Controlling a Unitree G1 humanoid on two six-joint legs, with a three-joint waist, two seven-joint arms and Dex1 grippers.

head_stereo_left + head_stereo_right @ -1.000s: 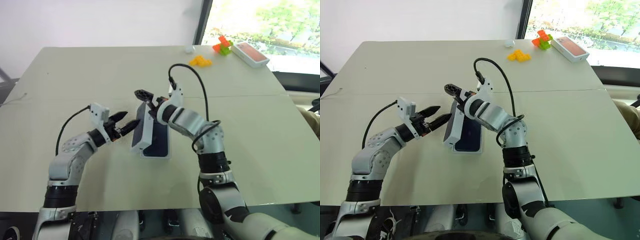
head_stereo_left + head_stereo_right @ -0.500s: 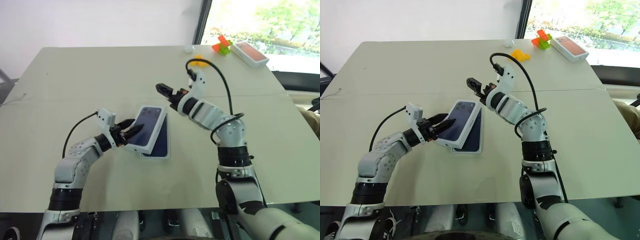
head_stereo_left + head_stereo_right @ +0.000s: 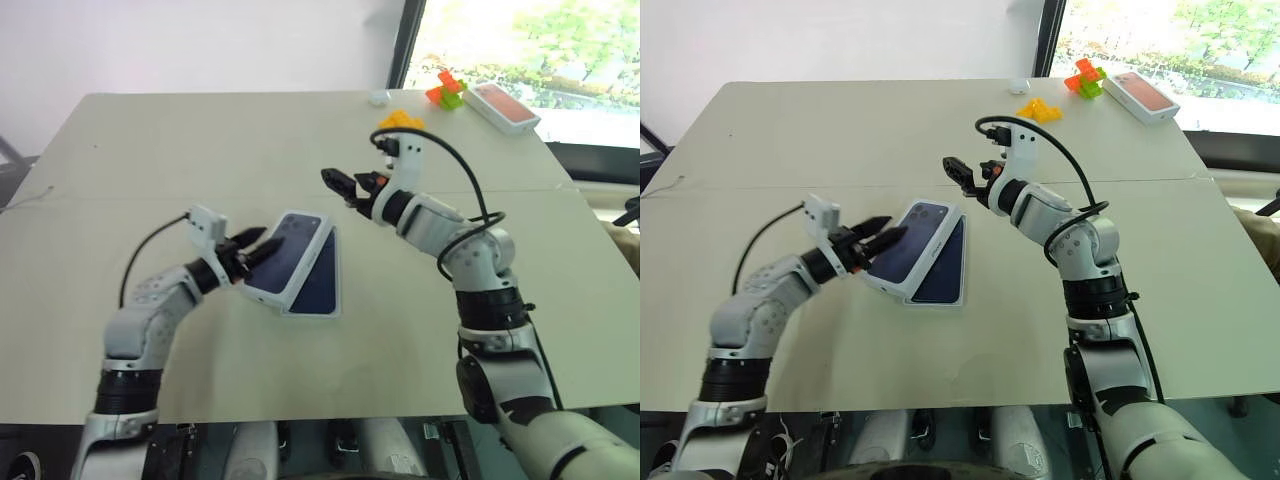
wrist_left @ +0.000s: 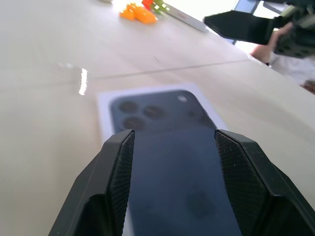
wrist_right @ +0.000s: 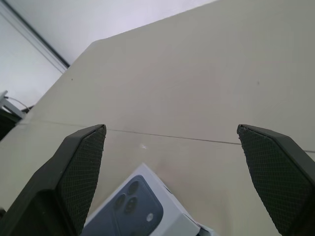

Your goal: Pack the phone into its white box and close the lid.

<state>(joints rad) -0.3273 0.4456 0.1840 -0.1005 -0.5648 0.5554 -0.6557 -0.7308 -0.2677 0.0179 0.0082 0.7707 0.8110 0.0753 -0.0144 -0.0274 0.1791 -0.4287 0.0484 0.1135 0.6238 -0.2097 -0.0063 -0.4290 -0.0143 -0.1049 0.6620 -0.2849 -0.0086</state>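
- Lid (image 3: 290, 254), white with a dark phone picture on top, sits askew on the box; the left gripper (image 3: 256, 246) fingers are partway open over its left side, not closed on it.
- Under the lid lies the phone (image 3: 319, 287) in the white box (image 3: 334, 312), mostly covered, only one long strip showing.
- Right gripper (image 3: 349, 183) hovers beyond the lid, spread wide, holding nothing.
- No writing is legible on the lid.
- Far off, a red-topped box (image 3: 505, 106) and coloured blocks (image 3: 445, 91) sit at the table (image 3: 200, 140) edge.

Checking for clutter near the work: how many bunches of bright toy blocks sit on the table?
2, both at the table's far edge: yellow blocks, and orange-and-green blocks beside the red-topped box.
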